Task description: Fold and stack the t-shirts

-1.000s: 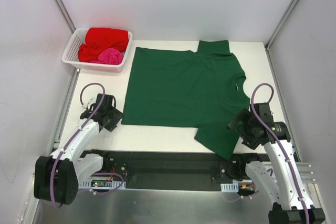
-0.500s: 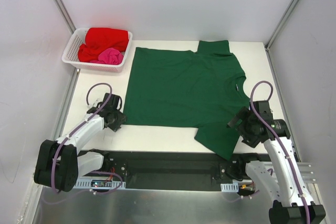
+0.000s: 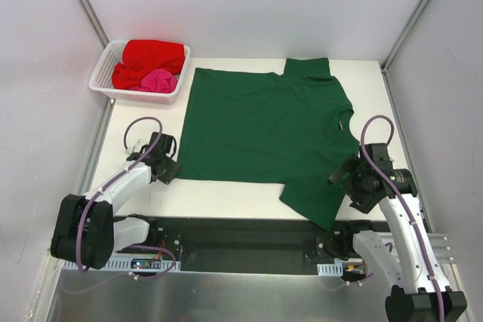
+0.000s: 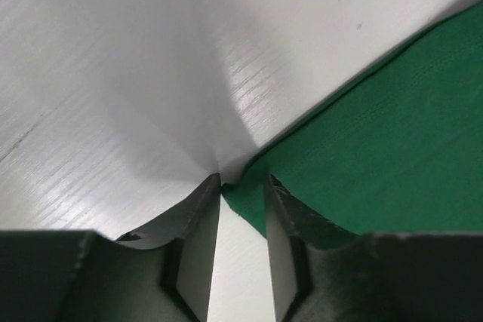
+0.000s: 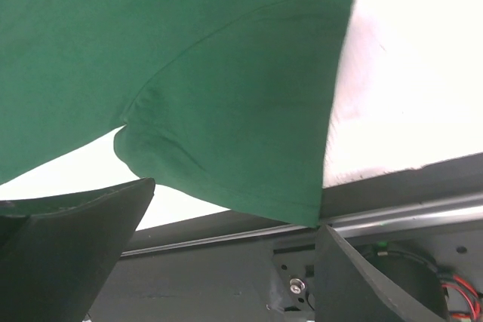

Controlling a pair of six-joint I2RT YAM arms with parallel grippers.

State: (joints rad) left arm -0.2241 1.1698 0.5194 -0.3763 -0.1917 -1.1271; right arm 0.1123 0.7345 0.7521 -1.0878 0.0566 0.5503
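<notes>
overhead cam, 2 wrist cams close on tee (image 3: 264, 126)

Dark green t-shirt (image 3: 264, 130) spread flat, neck rightward; red t-shirt (image 3: 151, 56), pink t-shirt (image 3: 160, 79) bunched in basket (image 3: 101, 71).

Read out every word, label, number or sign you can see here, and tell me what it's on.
No text can be read in any view.
Green shirt, red shirt, pink shirt: plain cloth, with no print or tag showing.
Basket: no label visible.
Electronics below the table edge: any markings are too small to read.
</notes>
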